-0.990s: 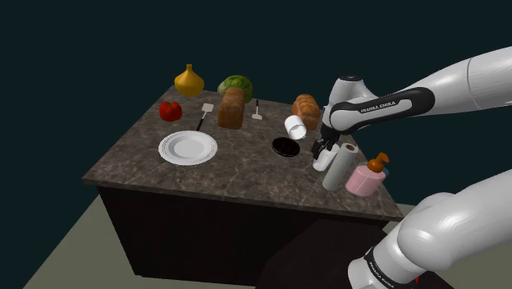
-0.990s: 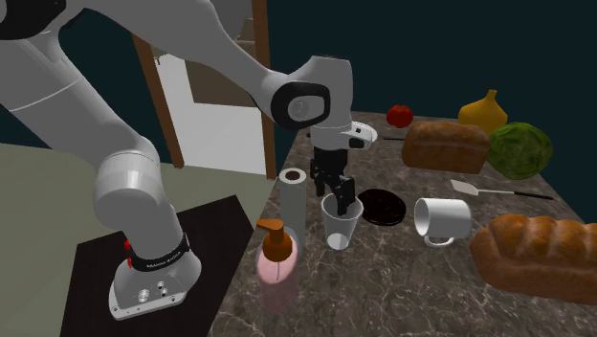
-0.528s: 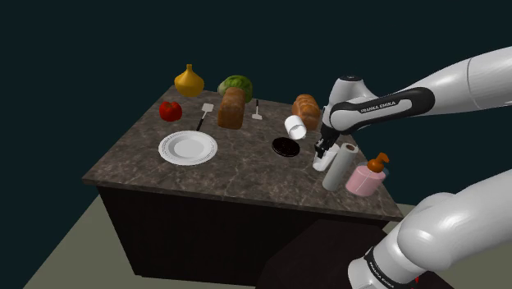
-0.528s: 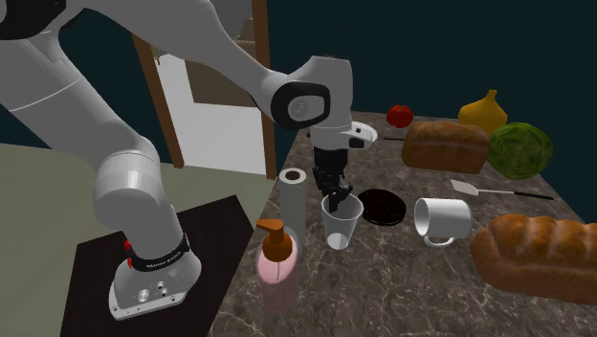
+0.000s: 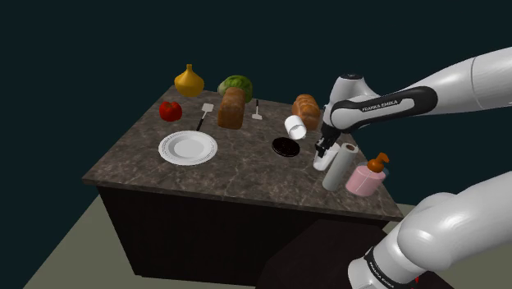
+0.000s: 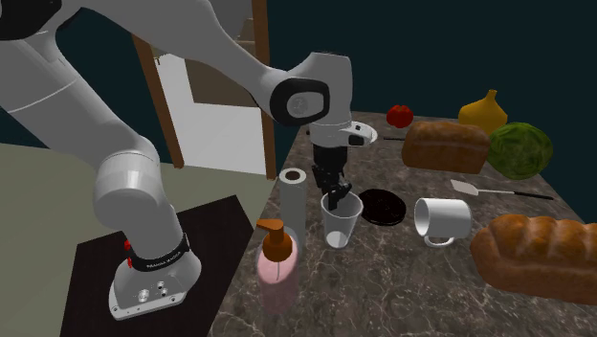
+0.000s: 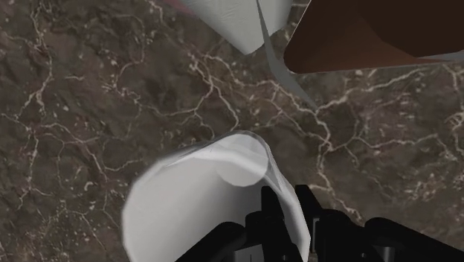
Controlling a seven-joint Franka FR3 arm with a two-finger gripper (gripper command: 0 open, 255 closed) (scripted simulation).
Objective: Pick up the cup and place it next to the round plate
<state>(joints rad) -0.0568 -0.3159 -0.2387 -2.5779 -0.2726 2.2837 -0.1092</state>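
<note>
Pincer (image 6: pixel 335 200) is clamped on the rim of the white cup (image 6: pixel 342 226), one finger inside. Cup's upright on the marble tabletop (image 5: pixel 238 168), just beside the paper towel roll (image 6: pixel 292 203), well apart from the round white plate (image 5: pixel 188 148).

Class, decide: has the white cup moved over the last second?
No. The cup keeps its spot beside the paper towel roll.

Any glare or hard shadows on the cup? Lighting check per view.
Shoulder view: dim scene against a dark backdrop; the cup reads flat white, no glare. Second exterior view: it looks soft grey under the gripper, with no hard shadow visible on the counter. Wrist view: its wall grades from bright to grey where the fingers clasp it.
</note>
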